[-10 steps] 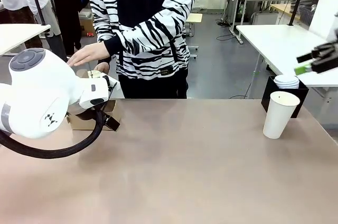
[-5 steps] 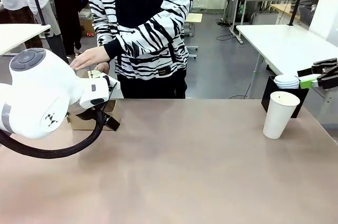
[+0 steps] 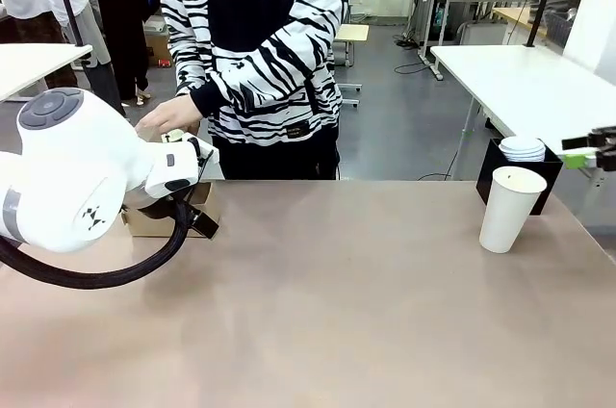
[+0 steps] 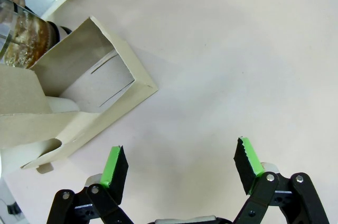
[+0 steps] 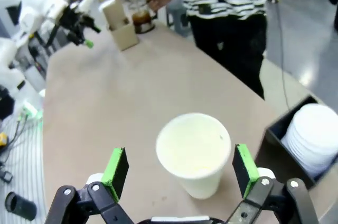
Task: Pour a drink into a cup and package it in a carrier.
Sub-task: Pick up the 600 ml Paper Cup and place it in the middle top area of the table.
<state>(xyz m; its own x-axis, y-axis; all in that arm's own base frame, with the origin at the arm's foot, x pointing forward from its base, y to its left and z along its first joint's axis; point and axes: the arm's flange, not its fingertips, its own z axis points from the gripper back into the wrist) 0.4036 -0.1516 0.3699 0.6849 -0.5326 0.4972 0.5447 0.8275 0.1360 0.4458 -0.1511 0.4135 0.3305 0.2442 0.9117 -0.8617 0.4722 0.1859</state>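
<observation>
Spanning the whole scene: brown counter (image 3: 346, 312), shared with a person in a striped top at the far side.

- Left arm (image 3: 67, 177): white and bulky, at the counter's left end. Left claw (image 4: 180, 155) is released, its fingers spread wide over bare counter and holding nothing.
- Carrier (image 4: 90, 84): brown cardboard, at the far left of the counter just beyond the left claw, with an empty cup bay facing it.
- Carafe (image 4: 24, 36): clear glass holding a dark brown drink, just behind the carrier. The person's hand (image 3: 168, 116) is holding it.
- Cup (image 3: 510, 208): white paper, upright, long axis vertical, mouth open with no lid on, apparently empty. It stands at the far right of the counter, well apart from the carafe and carrier.
- Black bin (image 3: 493, 172): just behind the cup, holding stacked white lids (image 3: 523, 147).
- Right claw (image 5: 179, 159): released and empty. It sits above and to the right of the cup, apart from it.

Governing relation: the cup stands dead ahead, framed between the right claw's spread fingers. The right arm is much the nearer to it.
</observation>
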